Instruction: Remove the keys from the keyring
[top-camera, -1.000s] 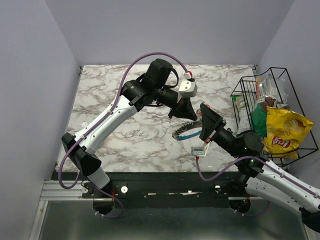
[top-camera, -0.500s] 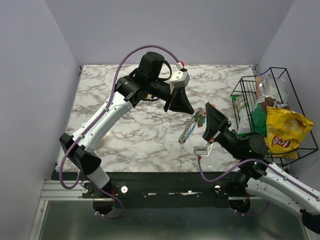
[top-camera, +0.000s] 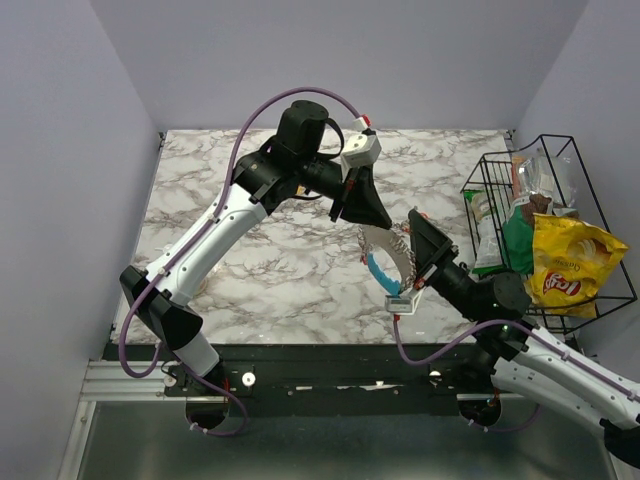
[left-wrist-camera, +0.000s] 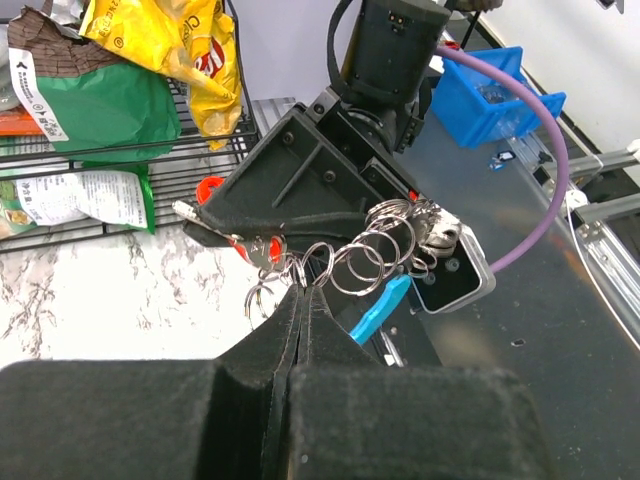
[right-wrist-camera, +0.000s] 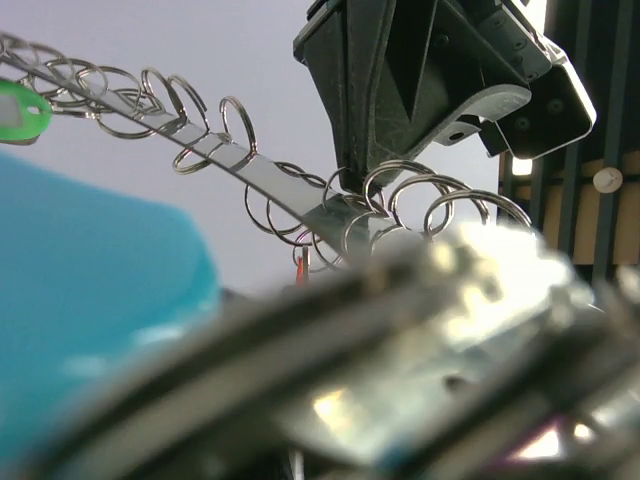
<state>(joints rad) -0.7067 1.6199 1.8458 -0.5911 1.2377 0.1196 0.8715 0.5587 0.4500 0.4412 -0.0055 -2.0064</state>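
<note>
the keyring was up in the air over the marble table, close beside the wire basket, on the side of the basket that faced the middle of the table. both arms met there. the left gripper had its jaws pressed together on one of the small rings that hung on the keyring. the right gripper came in from the basket side, and its jaws looked closed on the end of the keyring where a red key sat, though the exact spot was hard to see. a green key showed further along the loop, away from the basket. the keys looked very small and light, so they would weigh almost nothing. the small rings were thin, shiny metal, so they were likely hard, springy and slippery, and easy to lose from a pinch. the loop itself looked flat and stiff, with a blue part that hung down, but it would probably still swing and twist if it was held at just one place. the best way seemed to be to hold the loop firmly close to one key with one gripper, and to pinch that key's flat coloured head with the other, not the thin wire.
</note>
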